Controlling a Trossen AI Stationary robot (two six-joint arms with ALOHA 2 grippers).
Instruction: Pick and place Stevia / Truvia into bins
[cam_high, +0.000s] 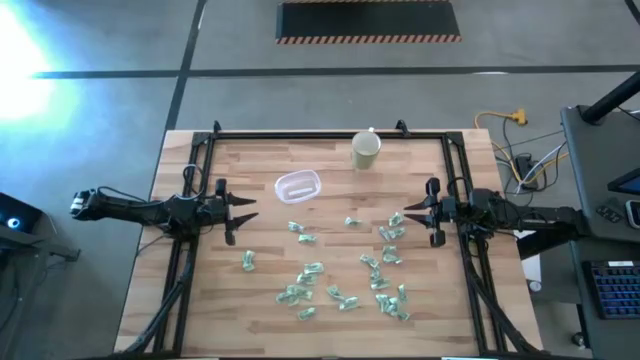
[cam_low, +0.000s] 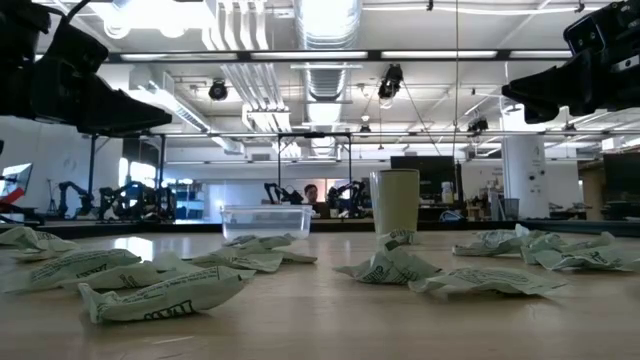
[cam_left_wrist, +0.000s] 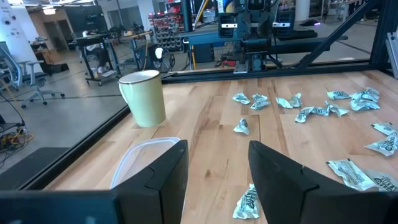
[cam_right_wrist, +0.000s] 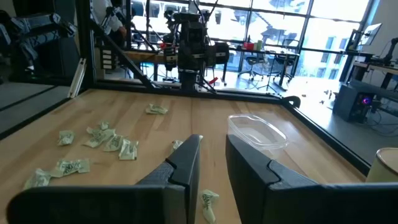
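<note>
Several pale green and white sachets (cam_high: 340, 262) lie flat and scattered over the near and right part of the wooden table; they also show in the low view (cam_low: 150, 290) and in both wrist views (cam_left_wrist: 249, 101) (cam_right_wrist: 106, 140). The clear tub (cam_high: 298, 185) (cam_low: 265, 220) (cam_right_wrist: 256, 130) stands on its base left of the cup; in the left wrist view the tub (cam_left_wrist: 140, 163) is partly behind a finger. My left gripper (cam_high: 243, 212) (cam_left_wrist: 217, 177) hovers open at the table's left side, pointing right. My right gripper (cam_high: 408, 214) (cam_right_wrist: 212, 158) hovers open at the right side, pointing left, well above the table.
A beige cup (cam_high: 365, 149) (cam_low: 395, 202) (cam_left_wrist: 144, 96) stands upright near the far edge, right of the tub. A black frame (cam_high: 330, 133) runs along the table's far edge and sides. Bare wood lies between the two grippers and along the left side.
</note>
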